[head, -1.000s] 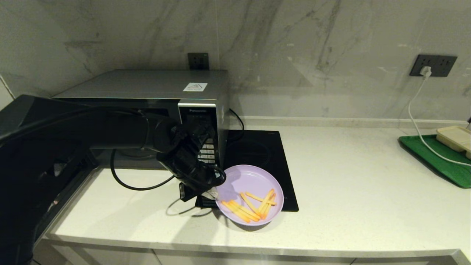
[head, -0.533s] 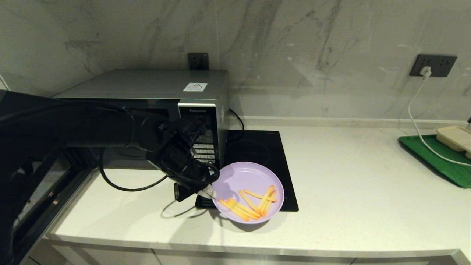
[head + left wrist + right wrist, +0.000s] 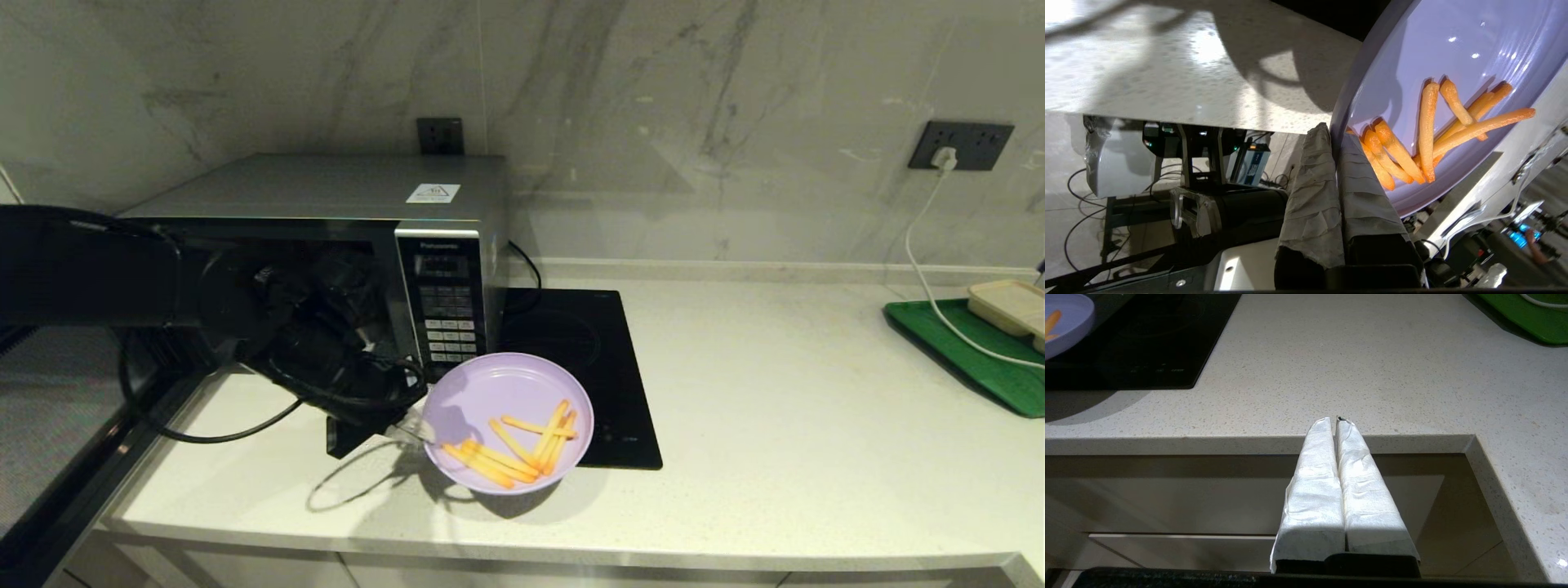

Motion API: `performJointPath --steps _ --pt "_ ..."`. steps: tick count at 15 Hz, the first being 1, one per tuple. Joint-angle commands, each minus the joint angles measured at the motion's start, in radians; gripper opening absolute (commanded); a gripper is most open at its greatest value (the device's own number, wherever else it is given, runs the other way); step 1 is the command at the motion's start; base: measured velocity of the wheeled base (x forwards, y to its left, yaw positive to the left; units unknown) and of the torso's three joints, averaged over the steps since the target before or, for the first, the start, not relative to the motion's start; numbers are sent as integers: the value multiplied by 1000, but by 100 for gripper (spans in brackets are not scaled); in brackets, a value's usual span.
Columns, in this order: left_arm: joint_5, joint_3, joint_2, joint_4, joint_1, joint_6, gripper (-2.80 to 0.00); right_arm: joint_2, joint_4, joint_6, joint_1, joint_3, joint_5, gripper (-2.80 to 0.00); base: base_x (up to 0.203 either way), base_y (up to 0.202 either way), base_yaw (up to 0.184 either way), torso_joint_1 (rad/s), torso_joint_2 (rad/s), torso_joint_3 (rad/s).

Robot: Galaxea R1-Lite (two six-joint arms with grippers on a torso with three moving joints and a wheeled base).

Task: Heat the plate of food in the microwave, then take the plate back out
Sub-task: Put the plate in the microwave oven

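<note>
- One arm does the work: my left gripper has its fingers pinched tight on the left rim of the plate of food; the right gripper sits parked off the near edge of the bench, fingers pressed together on nothing
- Plate hangs clear of the bench, casting a shadow, just in front of the microwave button panel and overlapping the near left corner of the hob
- Fries lie bunched toward the near side; I judge the plate tips that way, so I'd level the wrist before travelling
- Microwave door looks swung open at far left; the cavity is hidden behind my arm, so I'd go left slowly
- Edge grip on one side only; I'd avoid jerks, or the plate may pivot in the fingers
- Keep the loose cable off the plate's path
</note>
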Motion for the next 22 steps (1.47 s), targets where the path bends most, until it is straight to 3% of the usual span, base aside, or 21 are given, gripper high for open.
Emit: performJointPath --steps 1,3,7,10,15,22 --pt "-5 40 -80 2 66 8 -280 0 1 0 0 0 0 -280 0 0 0 0 0 0" --pt "-8 60 -104 4 116 46 -280 0 1 0 0 0 0 -280 0 0 0 0 0 0" --pt "-38 128 -145 2 216 58 -280 0 1 0 0 0 0 -280 0 0 0 0 0 0" --pt "-85 172 -171 1 322 127 -280 0 1 0 0 0 0 -280 0 0 0 0 0 0" --pt "-152 177 -163 -10 459 145 -280 0 1 0 0 0 0 -280 0 0 0 0 0 0" --pt "-196 181 -130 -11 608 205 -280 0 1 0 0 0 0 -280 0 0 0 0 0 0"
